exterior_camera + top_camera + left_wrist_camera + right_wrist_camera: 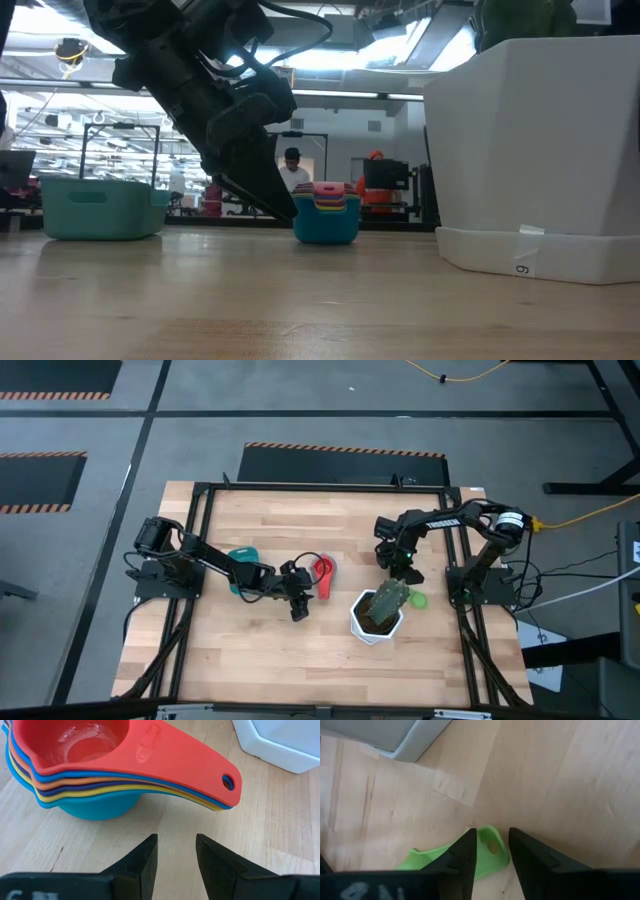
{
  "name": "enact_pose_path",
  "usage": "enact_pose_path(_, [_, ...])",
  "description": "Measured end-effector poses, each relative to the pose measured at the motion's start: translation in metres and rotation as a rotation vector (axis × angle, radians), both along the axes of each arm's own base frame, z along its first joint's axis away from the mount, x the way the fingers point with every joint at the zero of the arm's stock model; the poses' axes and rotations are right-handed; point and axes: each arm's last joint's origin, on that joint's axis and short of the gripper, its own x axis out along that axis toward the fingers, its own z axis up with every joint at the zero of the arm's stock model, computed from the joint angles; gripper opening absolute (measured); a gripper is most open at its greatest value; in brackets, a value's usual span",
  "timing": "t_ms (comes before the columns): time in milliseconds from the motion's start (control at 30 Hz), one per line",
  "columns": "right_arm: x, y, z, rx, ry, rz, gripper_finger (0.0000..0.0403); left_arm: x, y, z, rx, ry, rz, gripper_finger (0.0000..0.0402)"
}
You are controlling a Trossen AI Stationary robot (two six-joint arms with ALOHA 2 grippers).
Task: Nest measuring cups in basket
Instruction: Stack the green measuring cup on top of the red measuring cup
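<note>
Measuring cups [100, 775] are seen stacked on the table, outside the basket [243, 565].

Left gripper [176, 851] is held empty, parted, just short of the stack; right gripper [492, 847] is poised apart over a green cup [485, 855].

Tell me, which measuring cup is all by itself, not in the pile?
The green measuring cup. It lies alone on the table beside the white plant pot, under the right gripper. The others sit nested, red measuring cup on top.

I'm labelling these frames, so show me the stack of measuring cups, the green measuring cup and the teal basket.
stack of measuring cups [165, 755]: left wrist view, red top cup's handle.
green measuring cup [490, 855]: right wrist view, handle end between the fingers.
teal basket [100, 208]: low view, front wall.
</note>
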Motion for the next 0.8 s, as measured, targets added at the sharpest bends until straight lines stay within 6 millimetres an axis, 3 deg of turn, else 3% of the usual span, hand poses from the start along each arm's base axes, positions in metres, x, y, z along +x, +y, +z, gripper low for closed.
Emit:
enact_pose_path(400, [-0.0003, 0.0003, -0.0011, -0.004, 0.005, 0.002, 0.0046, 0.0, 0.0, 0.0, 0.001, 0.0, -0.001, 0.0128])
enact_pose_path(800, [0.0026, -0.0014, 0.0042, -0.015, 0.032, 0.004, 0.0037, 0.0, -0.0001, 0.0, 0.001, 0.0, -0.001, 0.0128])
